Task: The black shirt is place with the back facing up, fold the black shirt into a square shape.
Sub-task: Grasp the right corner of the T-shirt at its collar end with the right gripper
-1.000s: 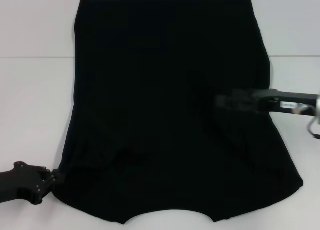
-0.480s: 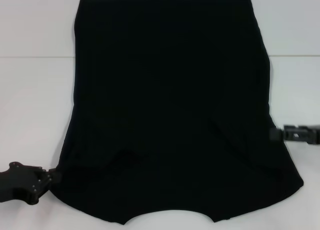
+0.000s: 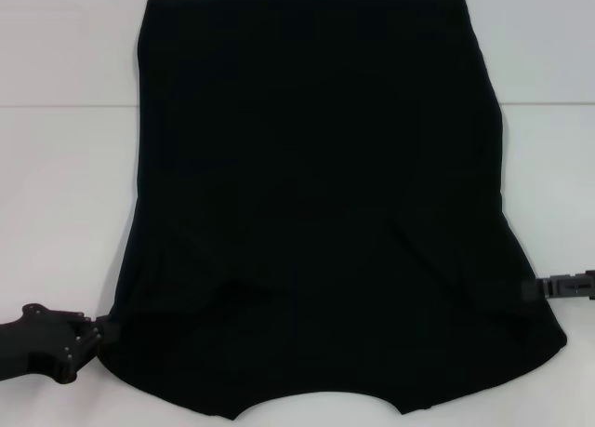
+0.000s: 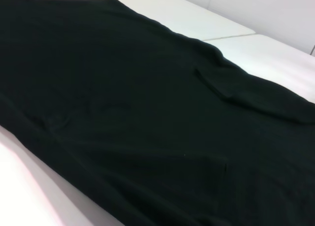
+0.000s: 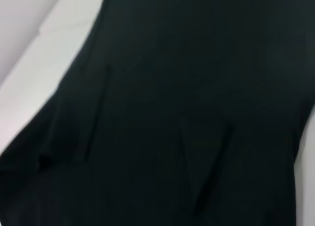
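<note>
The black shirt (image 3: 316, 194) lies flat on the white table (image 3: 65, 194), plain side up, with both sleeves folded inward and its curved neckline at the near edge. My left gripper (image 3: 100, 331) sits at the shirt's near left corner, touching its edge. My right gripper (image 3: 528, 288) pokes in from the right, just at the shirt's right edge. The left wrist view is filled by the black shirt (image 4: 147, 117), with a folded flap on it. In the right wrist view the black shirt (image 5: 187, 88) shows soft creases.
A seam line (image 3: 65, 105) crosses the white table behind the arms. Bare table (image 4: 266, 58) shows beyond the shirt in the left wrist view, and bare table (image 5: 29, 83) beside it in the right wrist view.
My right arm has pulled back off the shirt, moving right and nearer, and now only its tip shows at the shirt's edge. The left arm has barely shifted.
</note>
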`<act>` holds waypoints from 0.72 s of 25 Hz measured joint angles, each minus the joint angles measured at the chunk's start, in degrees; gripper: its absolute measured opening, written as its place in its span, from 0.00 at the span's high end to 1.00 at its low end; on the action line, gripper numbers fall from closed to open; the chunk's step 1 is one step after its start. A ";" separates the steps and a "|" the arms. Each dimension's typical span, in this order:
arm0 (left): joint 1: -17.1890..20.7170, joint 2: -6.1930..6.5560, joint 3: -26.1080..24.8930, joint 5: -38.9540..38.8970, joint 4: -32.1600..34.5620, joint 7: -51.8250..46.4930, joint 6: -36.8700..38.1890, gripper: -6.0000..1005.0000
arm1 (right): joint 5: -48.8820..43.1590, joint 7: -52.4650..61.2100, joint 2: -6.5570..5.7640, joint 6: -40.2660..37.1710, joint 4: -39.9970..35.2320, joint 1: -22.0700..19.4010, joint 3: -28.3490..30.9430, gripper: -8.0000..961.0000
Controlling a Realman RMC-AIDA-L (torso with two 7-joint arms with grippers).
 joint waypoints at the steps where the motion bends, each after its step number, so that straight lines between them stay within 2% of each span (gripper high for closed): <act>1: -0.06 0.00 -0.04 0.00 -0.05 -0.01 0.01 0.98 | -0.68 0.28 0.01 -0.17 0.00 0.29 0.01 0.05; 18: -0.64 0.02 -0.05 -0.01 -0.16 -0.21 -0.04 0.98 | -5.07 1.52 0.33 -1.96 0.00 1.06 -0.24 0.05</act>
